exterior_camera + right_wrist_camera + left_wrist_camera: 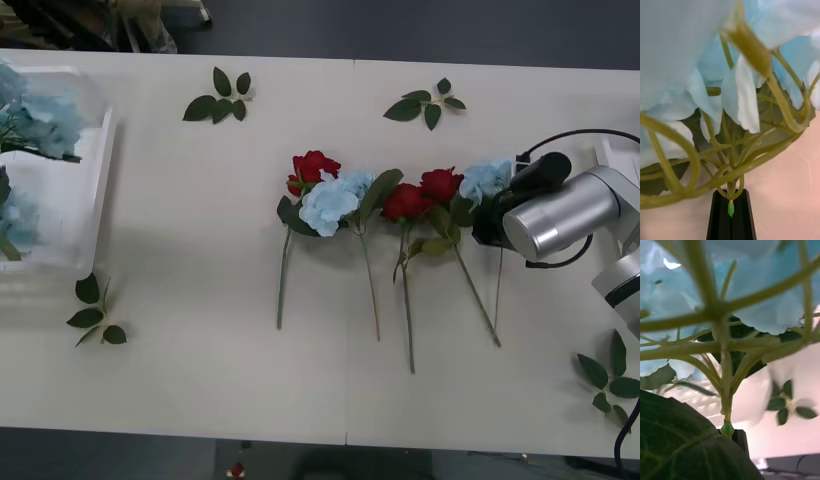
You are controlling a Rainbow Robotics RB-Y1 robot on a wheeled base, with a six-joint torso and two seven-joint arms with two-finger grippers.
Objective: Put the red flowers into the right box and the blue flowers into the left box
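Note:
A row of flowers lies mid-table: red flowers [315, 166] [405, 202] [440, 184] mixed with blue flowers [333, 199]. My right gripper [488, 220] reaches in from the right to the rightmost blue flower [487, 178]. In the right wrist view its black fingers [718, 221] are shut on that flower's green stem [730, 208], under the pale-blue head [677, 56]. The left box [95, 190] at the table's left edge holds blue flowers [45, 115]. My left gripper [732, 434] is shut on a blue flower's stem [727, 416], beside the box wall. A white corner [622, 152] behind the right arm may be the right box.
Loose green leaf sprigs lie at the back [220, 98] [428, 103], below the left box [95, 312] and at the front right [610, 378]. A large dark leaf [685, 442] covers most of the left fingers. The table's front edge runs close below the stems.

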